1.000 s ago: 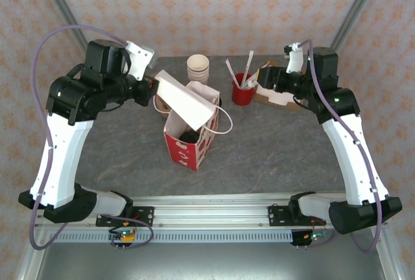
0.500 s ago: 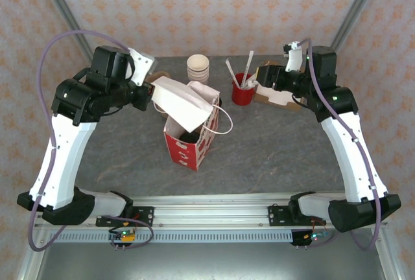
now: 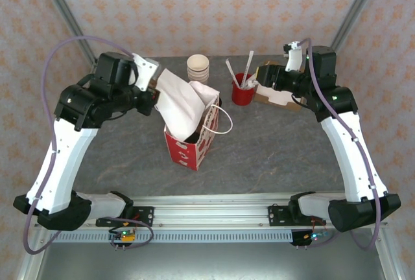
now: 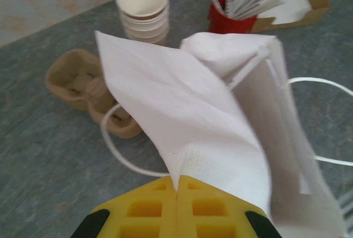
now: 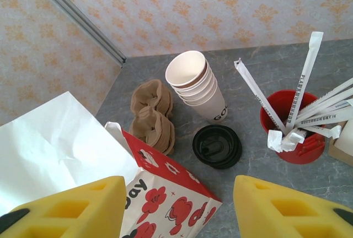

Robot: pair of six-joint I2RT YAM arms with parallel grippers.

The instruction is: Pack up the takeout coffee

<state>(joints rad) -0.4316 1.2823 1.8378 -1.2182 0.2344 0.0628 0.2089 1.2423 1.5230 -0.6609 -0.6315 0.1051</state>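
The bag (image 3: 188,153) stands upright on the table (image 3: 279,153), red and white at the front, with its mouth turned up. The left gripper (image 3: 155,94) is at the upper left of the bag, and its jaws are pressed together on the white flap of the bag. In the left wrist view the yellow fingers (image 4: 138,213) meet with the paper pinched between them, and the flap slants from them down to the mouth. The coffee (image 3: 192,139) is inside the bag, low in the mouth. I see only a small dark part, which is its black lid; the cup is hidden by the walls of the bag. The right gripper (image 3: 261,76) is behind the bag and to its right, well apart from it. Its jaws stand moderately wide and nothing is between them. Directly behind the bag is a stack of cups (image 3: 198,67), and a loose lid (image 5: 217,146) lies flat between the cups and the bag, near its rear edge. Behind the bag to the left lie brown carriers (image 5: 151,117). Behind the bag to the right stands a red cup (image 3: 243,92) with straws (image 5: 259,97) in it, and farther right of the bag is a box (image 3: 280,96).
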